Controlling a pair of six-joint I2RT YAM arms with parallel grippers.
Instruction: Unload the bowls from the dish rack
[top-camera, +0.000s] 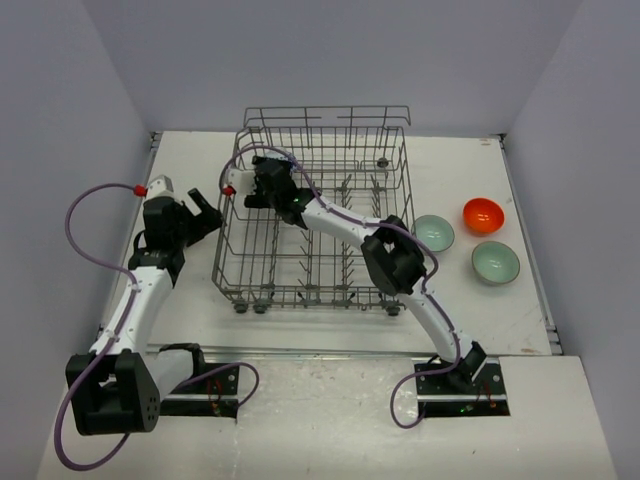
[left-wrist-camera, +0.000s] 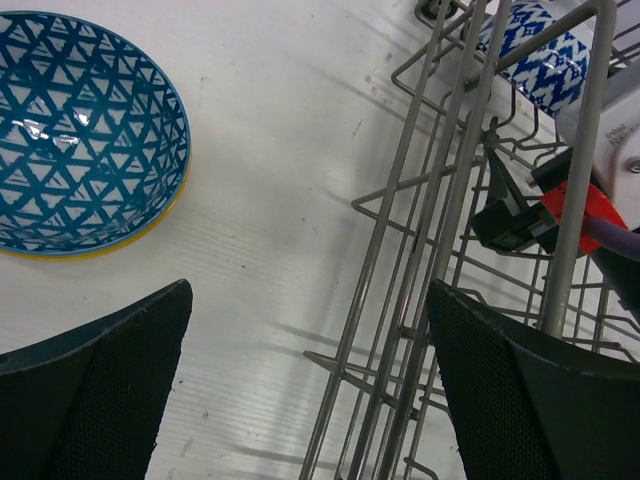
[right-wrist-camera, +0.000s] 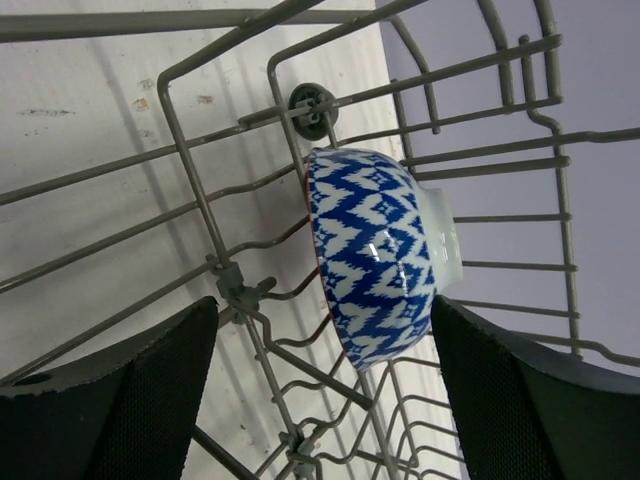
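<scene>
**A:** Where was the bowl that remained to be taken out?

**B:** The blue-and-white bowl (right-wrist-camera: 375, 250) was seen standing on edge inside the dish rack (top-camera: 300, 297), at its far left corner. The right gripper (right-wrist-camera: 325, 305) was spread, with one finger on each side of that bowl. No contact could be made out.

**A:** And the other arm?

**B:** The left gripper (left-wrist-camera: 310, 300) was spread wide and empty over the table (left-wrist-camera: 290, 150), just left of the rack. A triangle-patterned bowl (left-wrist-camera: 80, 120) was set upright nearby. To the right of the rack, an orange-red bowl (top-camera: 483, 214), a far mint green bowl (top-camera: 434, 232) and a near mint green bowl (top-camera: 495, 262) were laid out.

**A:** How was the handling judged?

**B:** The bowl was taken to be glazed ceramic: stiff, fairly light, slippery, and easily chipped against wire. A pinch across the rim was thought surest, with one finger inside and one on the patterned wall.

**A:** Was any writing found?

**B:** No brand, label or lettering could be read.
</scene>
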